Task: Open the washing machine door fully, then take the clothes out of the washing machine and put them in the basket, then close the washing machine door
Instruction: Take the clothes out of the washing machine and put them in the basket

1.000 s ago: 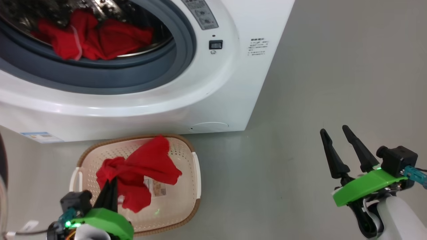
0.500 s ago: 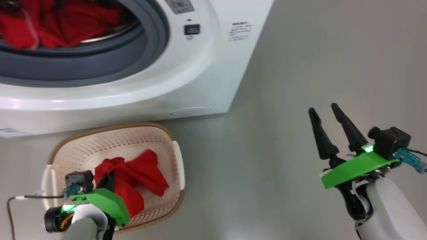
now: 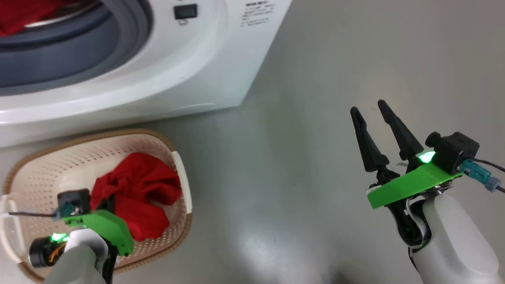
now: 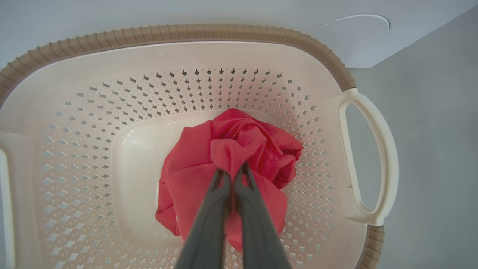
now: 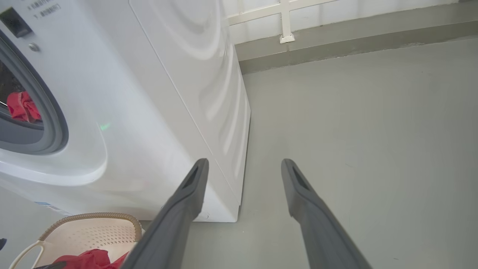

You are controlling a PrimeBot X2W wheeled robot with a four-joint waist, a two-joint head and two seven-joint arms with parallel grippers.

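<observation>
The white washing machine (image 3: pixel 158 59) stands at the upper left with its grey drum seal (image 3: pixel 79 51) exposed; its door is out of view. Red clothes (image 3: pixel 23 15) lie in the drum, also seen as red clothes (image 5: pixel 22 106) in the right wrist view. The cream basket (image 3: pixel 79 138) sits on the floor in front of the machine. Inside it a red garment (image 4: pixel 261 145) is bunched on the bottom, with my left gripper (image 4: pixel 233 170) shut on a fold of it. My right gripper (image 3: pixel 367 105) hovers open over bare floor to the right, holding nothing.
Grey floor (image 3: pixel 315 59) stretches right of the machine and basket. A wall base with a white frame (image 5: pixel 287 22) runs behind the machine. The basket's white side handle (image 4: pixel 373 157) faces the open floor.
The head camera has tilted, shifting machine and basket up and left. My left gripper has lowered the red garment from hanging above the basket onto its bottom. The right gripper stays open.
</observation>
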